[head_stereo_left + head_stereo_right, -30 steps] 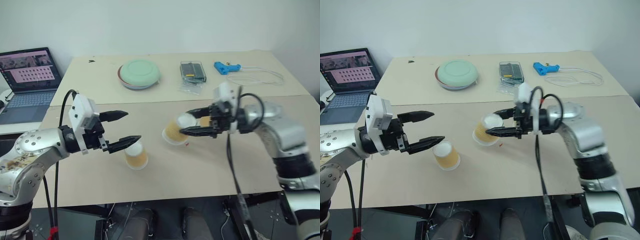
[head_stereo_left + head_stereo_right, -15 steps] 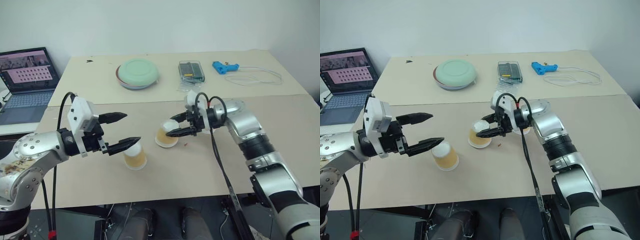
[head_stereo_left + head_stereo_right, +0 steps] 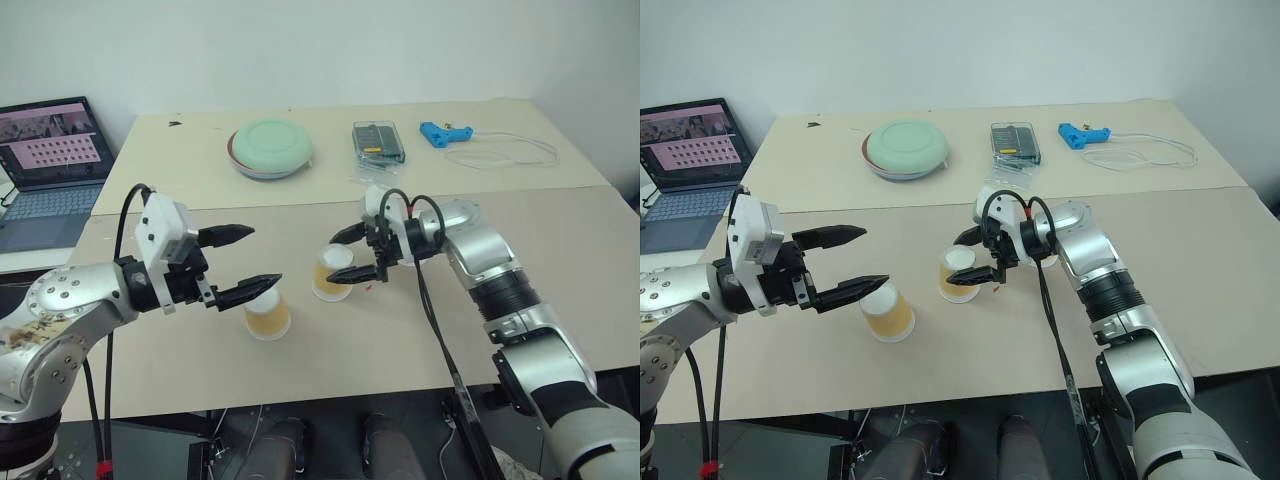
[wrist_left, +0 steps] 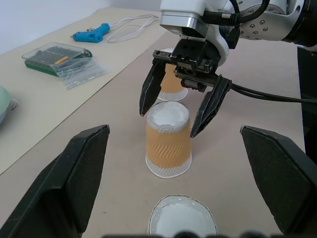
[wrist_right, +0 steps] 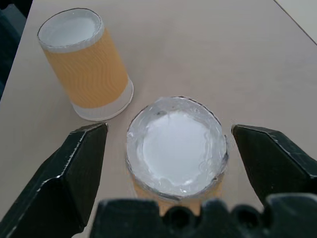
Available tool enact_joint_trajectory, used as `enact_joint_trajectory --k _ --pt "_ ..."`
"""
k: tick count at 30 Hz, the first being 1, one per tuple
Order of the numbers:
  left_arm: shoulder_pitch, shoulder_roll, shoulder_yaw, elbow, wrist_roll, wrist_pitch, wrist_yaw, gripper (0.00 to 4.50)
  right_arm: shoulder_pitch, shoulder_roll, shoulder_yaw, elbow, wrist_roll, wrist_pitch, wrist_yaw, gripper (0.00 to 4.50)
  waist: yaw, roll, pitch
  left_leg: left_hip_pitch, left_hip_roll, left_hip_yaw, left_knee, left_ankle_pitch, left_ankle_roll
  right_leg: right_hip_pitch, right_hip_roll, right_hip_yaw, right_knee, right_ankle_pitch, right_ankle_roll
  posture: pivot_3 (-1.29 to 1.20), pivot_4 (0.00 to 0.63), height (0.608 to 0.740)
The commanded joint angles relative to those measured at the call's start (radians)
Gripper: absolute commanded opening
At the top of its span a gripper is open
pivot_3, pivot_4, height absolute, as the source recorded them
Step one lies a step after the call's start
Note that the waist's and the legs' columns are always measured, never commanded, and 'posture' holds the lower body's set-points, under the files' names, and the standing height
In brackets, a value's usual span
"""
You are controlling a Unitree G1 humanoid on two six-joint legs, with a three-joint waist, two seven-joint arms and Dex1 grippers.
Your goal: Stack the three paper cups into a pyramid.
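I am holding my right end effector (image 3: 351,255) over the middle of the pale beige bench (image 3: 330,350), its two black fingers spread wide on either side of a small yellow-orange ribbed paper cup (image 3: 331,272) that is standing upside down, white base upward; the fingers are clear of its sides, so I am gripping nothing. My left end effector (image 3: 250,260) is hovering fully open and empty too, with a second identical paper cup (image 3: 268,313) standing inverted just below and beyond its lower fingertip. The two cups are sitting near each other on the bench but not touching. A third paper cup (image 4: 172,82) is showing behind my right fingers in the left wrist view, also upside down, though it is mostly hidden and I cannot tell exactly how close it is to the middle cup. Farther back on the bench, a pale green round bowl (image 3: 269,147), a clear plastic case with dark green contents (image 3: 379,141) and a blue plastic tool with a white cord (image 3: 445,133) are lying well apart from the cups, and an open laptop (image 3: 48,155) is sitting off to my left.
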Motion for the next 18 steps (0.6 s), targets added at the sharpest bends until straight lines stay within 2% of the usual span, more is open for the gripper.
enact_joint_trajectory --k 1,7,13,15,18 --pt "-0.018 0.001 0.008 -0.017 0.003 -0.012 0.005 4.50 -0.024 -0.005 -0.040 -0.040 0.011 0.006 -0.006 4.46 0.000 0.000 0.000 0.000 0.000 0.000 0.000 0.000 0.000 0.000 0.000 0.000 0.000 0.000 0.000 0.00 0.150 0.740" --pt "-0.032 -0.002 -0.004 -0.007 0.007 -0.014 0.000 4.50 0.002 -0.075 -0.093 -0.187 0.057 0.073 0.000 4.46 0.002 0.000 0.000 0.000 0.000 0.000 0.000 0.000 0.000 0.000 0.000 0.000 0.000 0.000 0.000 0.00 0.150 0.740" --pt "-0.041 -0.006 -0.020 0.007 0.017 -0.023 -0.007 4.50 0.104 -0.199 -0.217 -0.480 0.184 0.254 -0.021 4.46 0.005 0.000 0.000 -0.001 0.000 0.000 0.000 0.000 0.000 0.000 0.000 0.000 0.000 0.000 0.000 0.00 0.150 0.740" --pt "-0.041 -0.008 -0.020 0.008 0.019 -0.025 -0.007 4.50 0.145 -0.226 -0.283 -0.561 0.240 0.335 -0.070 4.46 0.006 0.000 0.000 -0.001 0.000 0.000 0.000 0.000 0.000 0.000 0.000 0.000 0.000 0.000 0.000 0.00 0.150 0.740" --pt "-0.043 -0.014 -0.020 0.011 0.023 -0.029 -0.002 4.50 0.232 -0.241 -0.389 -0.650 0.233 0.414 -0.241 4.46 0.008 0.000 0.000 -0.001 0.001 0.000 0.000 0.000 0.000 0.000 -0.001 0.000 0.000 0.000 0.000 0.00 0.150 0.740"
